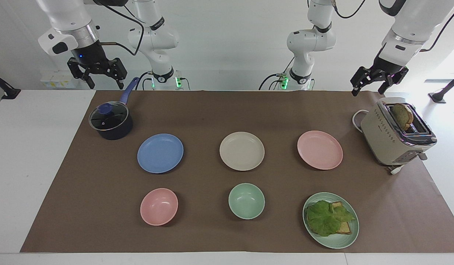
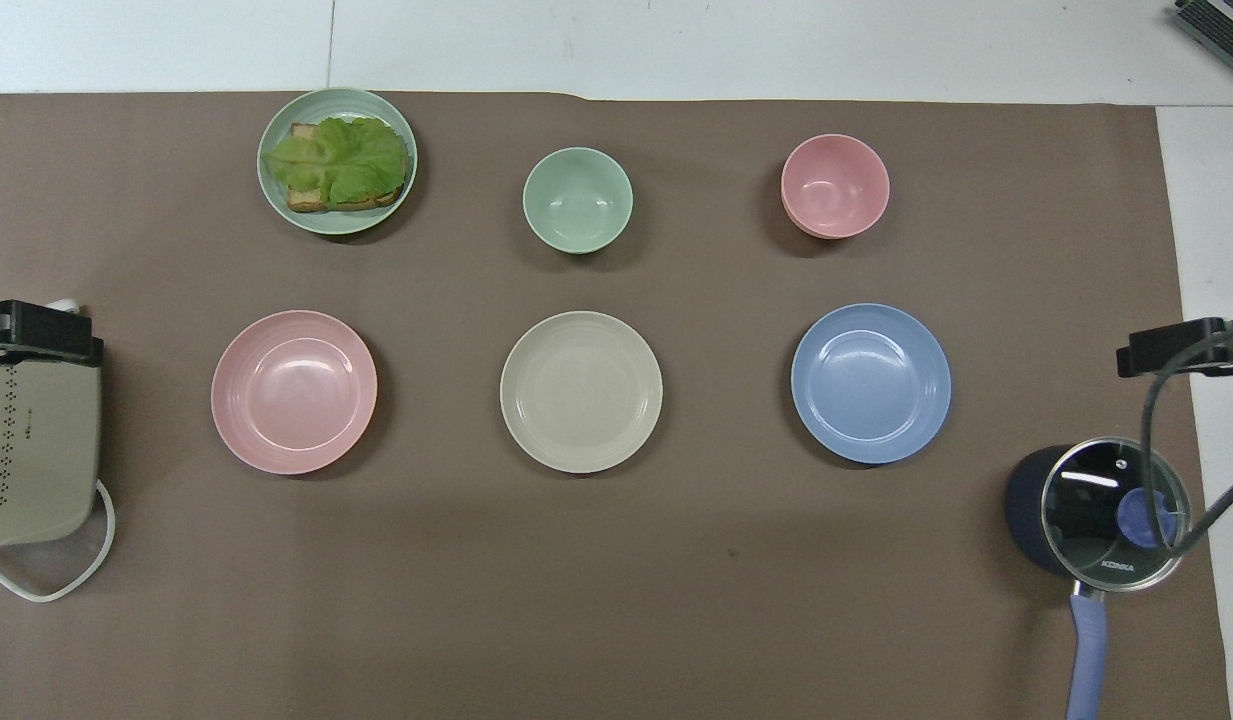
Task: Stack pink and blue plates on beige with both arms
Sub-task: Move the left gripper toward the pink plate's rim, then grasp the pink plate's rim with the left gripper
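**Three plates in a row, nothing lifted yet**

Blue plate [image 1: 160, 153], beige plate [image 1: 242, 151], pink plate [image 1: 320, 149] lie flat in one line on the brown paper mat [image 1: 197, 110], well apart; beige sits between, blue toward the right arm's end, pink toward the left arm's end. None stacked.

Right gripper [image 1: 96, 73] hangs above the lidded saucepan [image 1: 111, 121], jaws spread wide, empty. Left gripper [image 1: 377, 79] hangs high over the table just beside the toaster [image 1: 396, 134], jaws likewise wide, empty.

Handling, by judgement: plates look matte, rigid, light, probably plastic or fibre composite; shallow wells, faint concentric rings, low raised rims. Lying flush, they offer only the rim: pinch one lip edge, a finger inside the well and one under the outer slope. Smooth surface may slip or tilt in a one-sided pinch.

Farther from the robots: pink bowl [image 1: 159, 206], green bowl [image 1: 246, 201], green plate [image 1: 344, 239] with lettuce on toast.
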Controlling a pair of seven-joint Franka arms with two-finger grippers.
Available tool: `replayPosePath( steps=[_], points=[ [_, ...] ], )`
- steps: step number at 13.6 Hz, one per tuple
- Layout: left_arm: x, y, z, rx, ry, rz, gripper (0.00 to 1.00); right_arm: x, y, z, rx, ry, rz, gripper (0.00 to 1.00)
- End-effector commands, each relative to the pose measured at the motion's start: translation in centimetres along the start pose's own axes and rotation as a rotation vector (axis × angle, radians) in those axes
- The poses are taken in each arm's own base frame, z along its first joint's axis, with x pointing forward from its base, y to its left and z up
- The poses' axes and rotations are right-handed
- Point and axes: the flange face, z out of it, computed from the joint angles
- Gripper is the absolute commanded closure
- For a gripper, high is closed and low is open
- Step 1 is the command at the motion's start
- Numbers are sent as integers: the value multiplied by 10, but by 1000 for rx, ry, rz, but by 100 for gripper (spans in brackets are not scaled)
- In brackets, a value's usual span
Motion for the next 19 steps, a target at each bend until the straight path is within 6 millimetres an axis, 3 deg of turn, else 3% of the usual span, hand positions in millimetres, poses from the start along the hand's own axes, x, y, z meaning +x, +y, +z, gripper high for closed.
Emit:
replayPosePath(
  steps=[1,5,8,12,13,15,17,18,19],
  points=[
    [0,-13,68,16,-30,-12,0,-5,-1,-2,22,1,-19,0],
    [12,-61,151,11,-16,-82,0,-5,0,-2,22,1,-17,0],
    [29,-62,219,5,-59,-85,0,-5,-1,-2,22,1,-19,0],
    [32,-55,302,0,-77,-75,0,-5,-1,-2,22,1,-19,0],
    [31,-55,316,-2,-73,-76,0,-5,-1,-2,22,1,-19,0],
    [29,-54,322,-3,-72,-78,0,-5,0,-2,22,1,-17,0],
    [29,-55,322,-3,-74,-73,83,-5,0,-2,22,1,-17,0],
    [30,-55,320,-3,-74,-73,100,-5,0,-2,22,1,-17,0],
    [30,-55,319,-3,-91,-67,100,-5,-1,-2,22,1,-19,0]
  ],
)
